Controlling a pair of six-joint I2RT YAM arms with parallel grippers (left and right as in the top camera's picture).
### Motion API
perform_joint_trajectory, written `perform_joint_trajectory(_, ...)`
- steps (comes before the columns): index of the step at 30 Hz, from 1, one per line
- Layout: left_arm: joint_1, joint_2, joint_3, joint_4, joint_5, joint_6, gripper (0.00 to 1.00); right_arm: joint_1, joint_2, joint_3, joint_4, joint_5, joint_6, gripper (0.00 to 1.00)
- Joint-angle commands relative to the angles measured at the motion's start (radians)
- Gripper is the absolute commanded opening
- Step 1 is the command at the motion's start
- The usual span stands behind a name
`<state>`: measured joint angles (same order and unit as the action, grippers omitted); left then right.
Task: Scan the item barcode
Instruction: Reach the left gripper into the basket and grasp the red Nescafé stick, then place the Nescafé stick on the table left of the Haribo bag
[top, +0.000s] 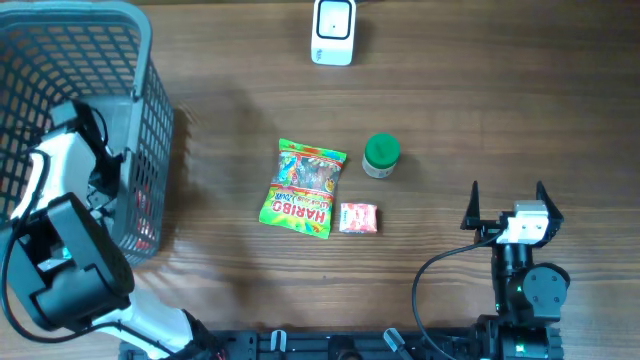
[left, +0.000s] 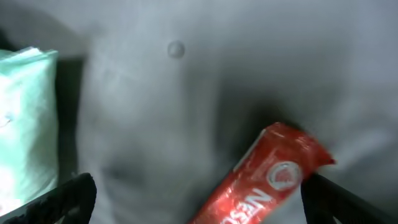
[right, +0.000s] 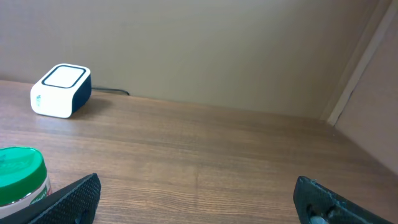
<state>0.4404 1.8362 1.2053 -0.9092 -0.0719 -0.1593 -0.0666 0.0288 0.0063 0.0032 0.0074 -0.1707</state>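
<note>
Left tool (left: 199, 205) released, in basket (top: 140, 60); red sachet (left: 267, 180) lies between tips, ungripped. Right tool (top: 506, 205) released, idle, 4 o'clock well above tabletop (top: 450, 120). Scanner (top: 333, 30) at 12 o'clock. Risk: slanted, slick sachet slips at closure; barcode side unknown.

The table (top: 480, 110) is brown wood with a fine straight grain and a matt finish; the basket (top: 150, 120) at the upper left of the overhead view is grey plastic lattice; the scanner (top: 333, 30) at top centre is smooth white plastic with a dark band. The Haribo bag (top: 303, 188) at mid-frame is shiny, crinkled plastic film, the small pink packet (top: 358, 218) beside it glossy wrap; the jar (top: 381, 150) has a smooth green plastic lid; the red sachet (left: 267, 180) at the lower right of the left wrist view looks like glossy foil; the pale green pack (left: 25, 124) at its left edge looks soft and matt
</note>
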Motion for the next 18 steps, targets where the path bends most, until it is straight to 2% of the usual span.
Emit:
perform_joint_trajectory(1,-0.006,0.010,-0.079,0.027,0.012,0.026,0.86,0.003,-0.004,-0.001,0.003,-0.008,-0.011,1.00)
perform_joint_trajectory(2,-0.006,0.010,-0.086,0.028,0.011,0.025,0.36,0.003,-0.004,-0.001,0.003,-0.008,-0.011,1.00)
perform_joint_trajectory(3,-0.006,0.010,-0.087,0.027,0.011,0.025,0.04,0.003,-0.004,-0.001,0.003,-0.008,-0.011,1.00)
perform_joint_trajectory(8,-0.005,0.010,-0.085,0.032,-0.012,0.025,0.04,0.003,-0.004,-0.001,0.003,-0.008,-0.011,1.00)
perform_joint_trajectory(11,-0.006,0.006,-0.021,0.003,-0.077,0.025,0.04,0.003,-0.004,-0.001,0.003,-0.008,-0.011,1.00)
perform_joint_trajectory(14,-0.006,-0.011,0.134,-0.084,-0.114,0.025,0.04,0.003,-0.004,-0.001,0.003,-0.008,-0.011,1.00)
perform_joint_trajectory(18,-0.006,-0.048,0.463,-0.236,-0.142,0.025,0.04,0.003,-0.004,-0.001,0.003,-0.008,-0.011,1.00)
